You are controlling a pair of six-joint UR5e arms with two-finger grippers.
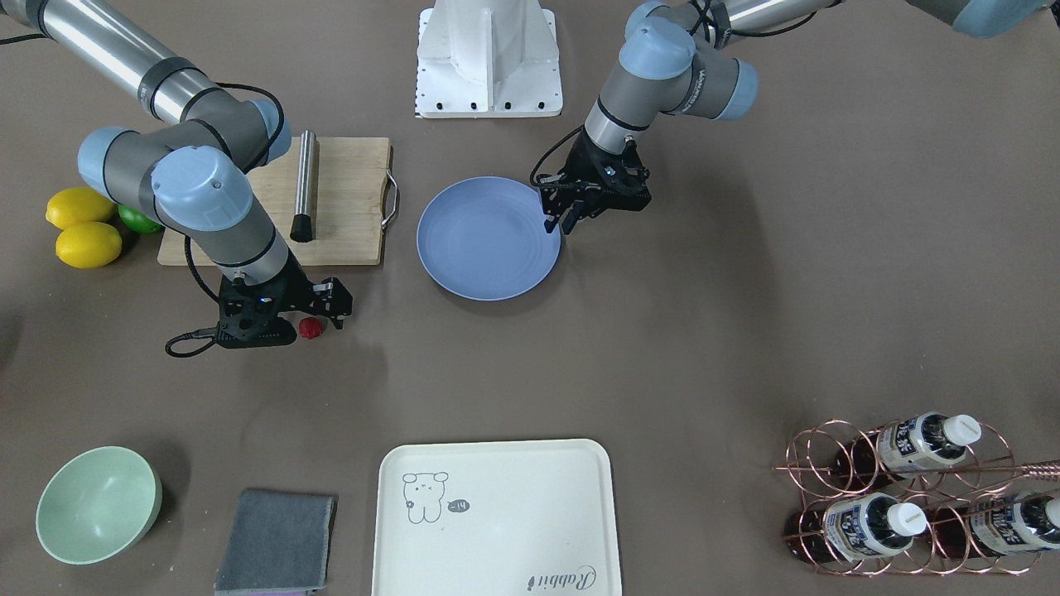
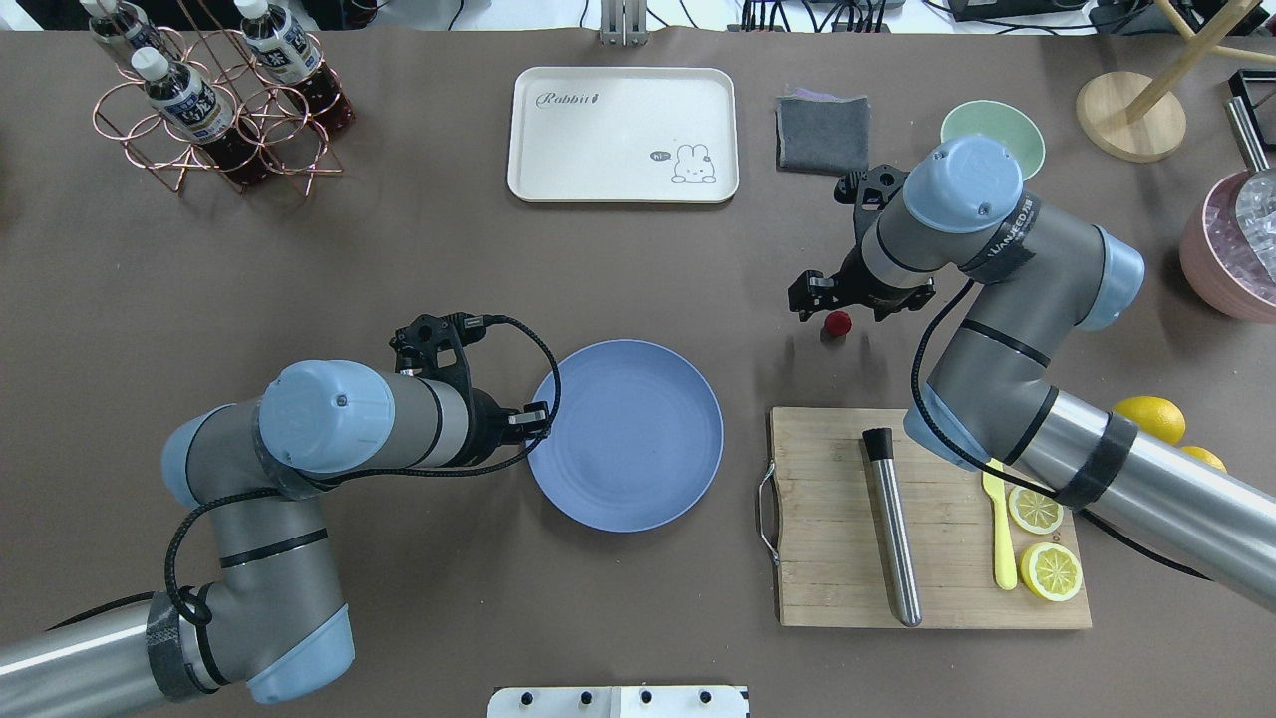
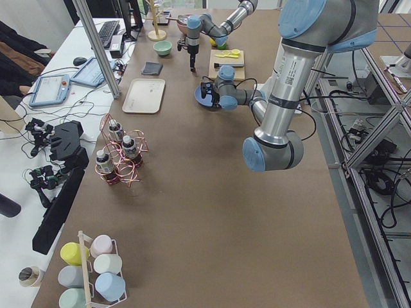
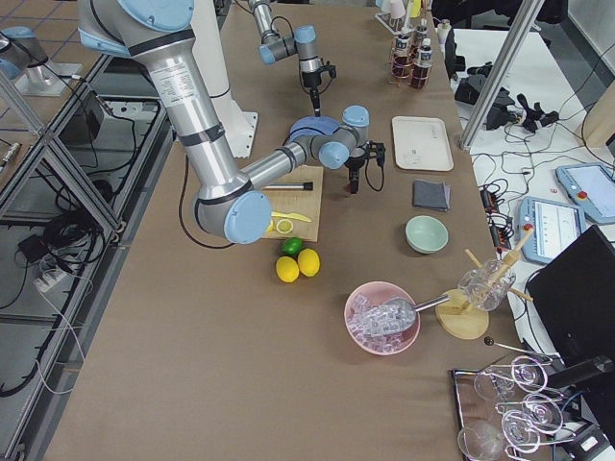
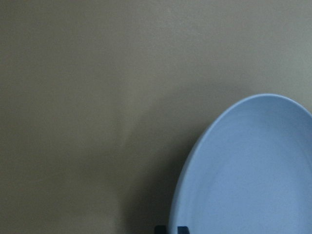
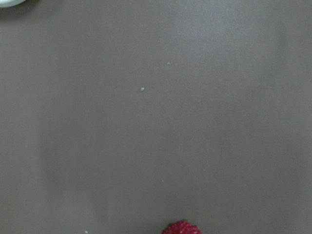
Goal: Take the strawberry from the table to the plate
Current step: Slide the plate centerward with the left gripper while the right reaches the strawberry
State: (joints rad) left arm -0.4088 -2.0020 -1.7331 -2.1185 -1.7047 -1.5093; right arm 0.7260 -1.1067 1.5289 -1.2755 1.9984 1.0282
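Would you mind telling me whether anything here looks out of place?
Only the strawberry: it lies loose on the bare table, by the right pincer, while the plate is empty. Nothing looks spilled.

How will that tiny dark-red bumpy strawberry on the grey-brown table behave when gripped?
The strawberry looks roundish and sits on the flat table, so a nudge may roll it. Being tiny, it is probably light. Its bumpy skin should aid grip.
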